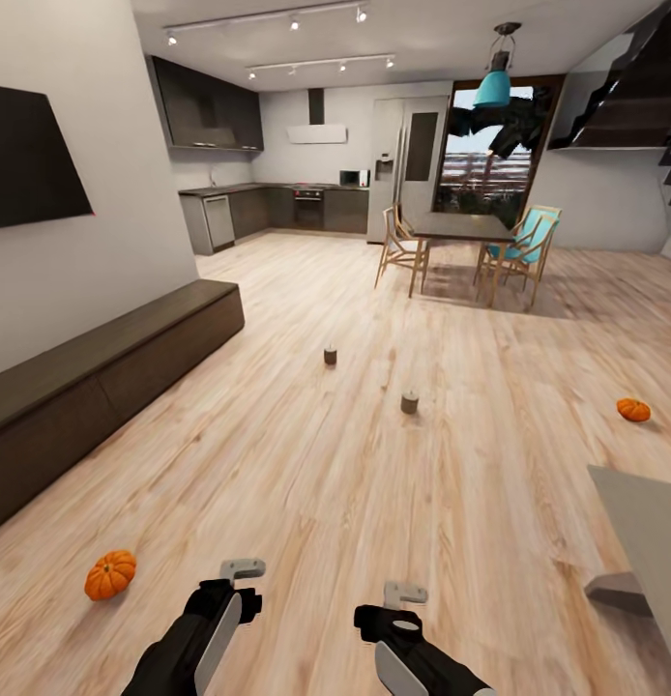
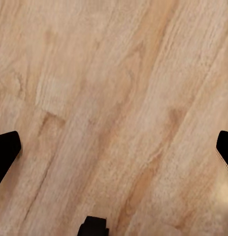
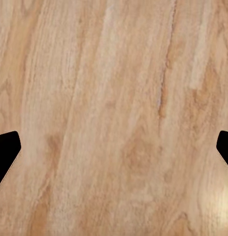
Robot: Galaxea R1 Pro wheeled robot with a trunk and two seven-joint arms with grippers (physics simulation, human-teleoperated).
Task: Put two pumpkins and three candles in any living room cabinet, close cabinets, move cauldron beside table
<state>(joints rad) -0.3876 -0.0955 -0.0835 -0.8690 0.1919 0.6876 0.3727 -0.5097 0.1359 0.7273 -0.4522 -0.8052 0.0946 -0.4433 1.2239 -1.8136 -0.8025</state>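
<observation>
Pale wood flooring [image 1: 393, 483] fills the head view, with the cabinet [image 1: 103, 372] shut along the wall at left, one pumpkin [image 1: 110, 574] on the floor just left of the left gripper [image 1: 241, 569], a second pumpkin [image 1: 633, 410] far right, and two small dark candles [image 1: 330, 356] [image 1: 410, 402] standing mid-floor; the right gripper [image 1: 404, 594] hangs beside the left. Seen from the left wrist, the fingertips [image 2: 6, 152] sit wide apart over bare planks, holding nothing. Over at the right wrist, the fingertips [image 3: 6, 150] are likewise spread and empty above the boards.

Cabinet [image 1: 103, 367]: we see it cut off at the picture's left edge.
Grey worktop [image 1: 645, 532]: cut by the right edge.
Candles [image 1: 330, 356]: too small for detail.
</observation>
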